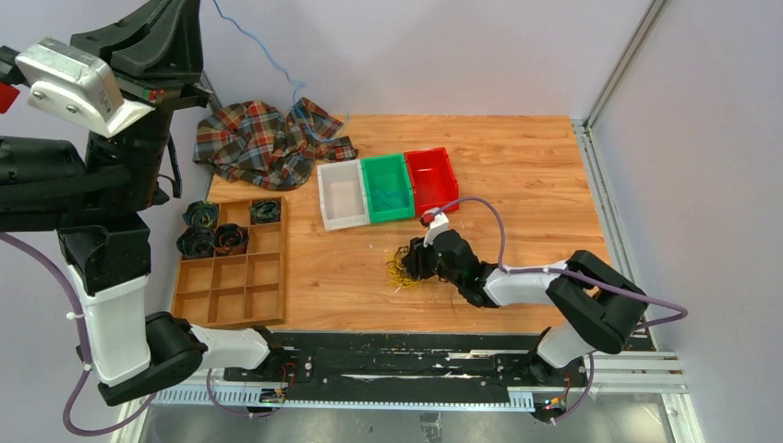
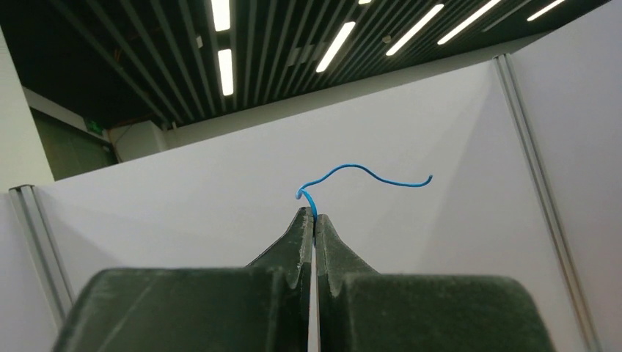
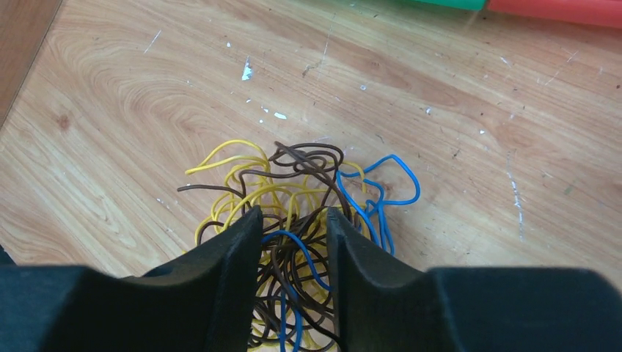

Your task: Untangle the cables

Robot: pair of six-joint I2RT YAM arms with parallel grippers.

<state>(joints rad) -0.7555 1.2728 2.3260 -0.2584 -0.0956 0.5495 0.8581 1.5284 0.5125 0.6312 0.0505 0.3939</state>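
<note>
Left pincer, raised off the desk, is clamped together on one blue strand. Right pincer, jaws apart, straddles the tangled cables lying on the desk.

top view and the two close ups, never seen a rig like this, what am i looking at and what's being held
Two robot arms are mounted along the edge of a wooden table, each ending in a two-finger gripper. The wide picture looks down from above; the other two come from wrist cameras. The left gripper, pointing up toward the ceiling, is shut on one blue cable. The right gripper is open, fingers straddling the tangled cables, yellow, brown and blue. Also there: a plaid cloth, three bins and a wooden tray with dark coils.
</note>
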